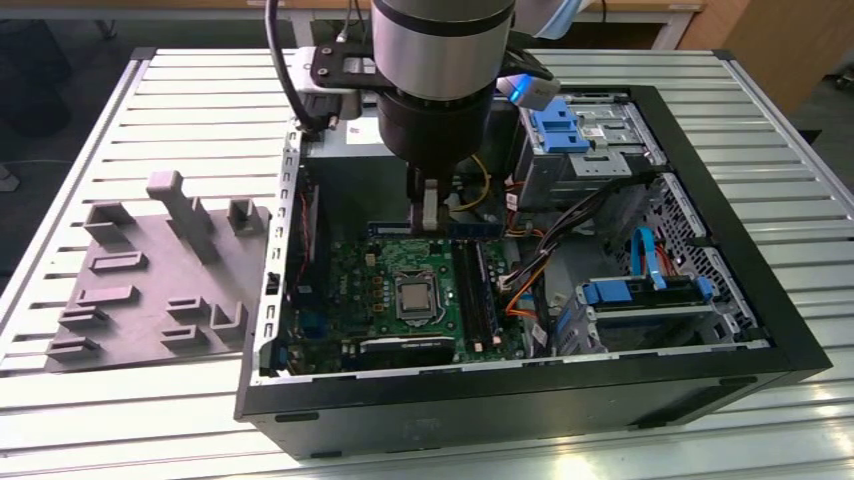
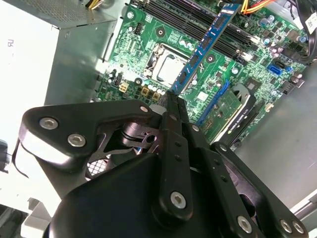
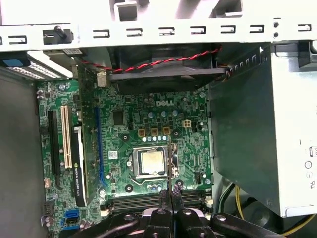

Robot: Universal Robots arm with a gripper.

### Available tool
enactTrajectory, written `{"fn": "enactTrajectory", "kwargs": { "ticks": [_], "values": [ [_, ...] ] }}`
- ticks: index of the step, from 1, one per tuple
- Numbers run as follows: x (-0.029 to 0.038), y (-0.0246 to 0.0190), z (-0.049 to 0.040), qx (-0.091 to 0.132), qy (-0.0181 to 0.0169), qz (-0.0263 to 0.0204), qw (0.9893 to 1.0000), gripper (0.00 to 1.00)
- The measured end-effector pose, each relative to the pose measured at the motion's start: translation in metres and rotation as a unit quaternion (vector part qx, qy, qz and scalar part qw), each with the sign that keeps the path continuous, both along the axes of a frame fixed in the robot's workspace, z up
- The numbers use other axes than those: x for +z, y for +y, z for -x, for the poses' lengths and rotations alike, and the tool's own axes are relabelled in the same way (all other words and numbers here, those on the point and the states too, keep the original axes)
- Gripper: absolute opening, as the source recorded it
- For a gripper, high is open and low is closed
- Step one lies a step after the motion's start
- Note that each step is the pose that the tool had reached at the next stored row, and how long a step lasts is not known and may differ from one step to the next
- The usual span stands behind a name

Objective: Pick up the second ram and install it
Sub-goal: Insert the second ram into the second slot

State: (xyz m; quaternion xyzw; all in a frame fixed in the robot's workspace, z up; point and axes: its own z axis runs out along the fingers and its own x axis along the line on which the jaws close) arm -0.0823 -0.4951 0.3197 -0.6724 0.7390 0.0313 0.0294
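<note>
Firstly, in the exterior view, we see the pincer (image 1: 424, 225) clamped on the second ram (image 1: 470, 228) above the green board (image 1: 354, 270), orange cables (image 1: 523, 290) near. In the second wrist view, black slots (image 2: 188, 15) lie under the stick's far end; in the first wrist view, the processor (image 3: 152, 162) lies near its thin edge.

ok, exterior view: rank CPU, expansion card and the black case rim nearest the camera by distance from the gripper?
1. CPU: mid-board, close by the gripper.
2. Expansion card: at the board's camera-side edge.
3. Black case rim: beyond the card, nearest the camera.
</note>
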Motion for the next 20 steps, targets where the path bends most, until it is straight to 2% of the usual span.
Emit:
{"fn": "enactTrajectory", "kwargs": {
  "ticks": [20],
  "values": [
    [0.0000, 0.0000, 0.0000, -0.044, 0.0000, 0.0000, 0.9990, 0.11]
  ]
}}
